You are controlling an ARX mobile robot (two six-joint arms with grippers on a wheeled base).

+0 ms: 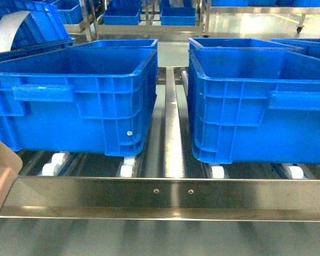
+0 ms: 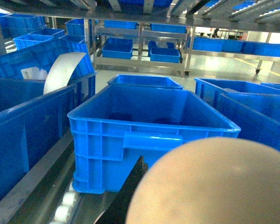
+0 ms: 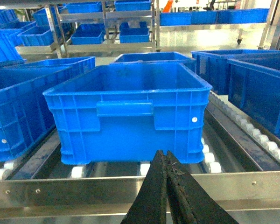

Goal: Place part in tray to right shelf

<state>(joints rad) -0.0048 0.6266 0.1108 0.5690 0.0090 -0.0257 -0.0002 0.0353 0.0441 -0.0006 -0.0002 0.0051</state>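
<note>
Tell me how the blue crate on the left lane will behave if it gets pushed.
The left crate sits on white rollers, so it would probably glide back easily. Its ribbed plastic walls look stiff. Wide and low, it seems unlikely to tip.

No legible text anywhere.

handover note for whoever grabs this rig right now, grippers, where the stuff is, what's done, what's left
Right gripper: shut, empty, hovering at the right shelf's front rail.
Left gripper: partly visible; the beige item fills the lower right of its wrist view and shows at the head view's left edge, so it is likely held, unconfirmed.
Part: likely the beige item at the left gripper.
Two blue crates sit on the rollers either side of the divider.
Done: nothing visibly placed.
Left: deliver the part.
</note>
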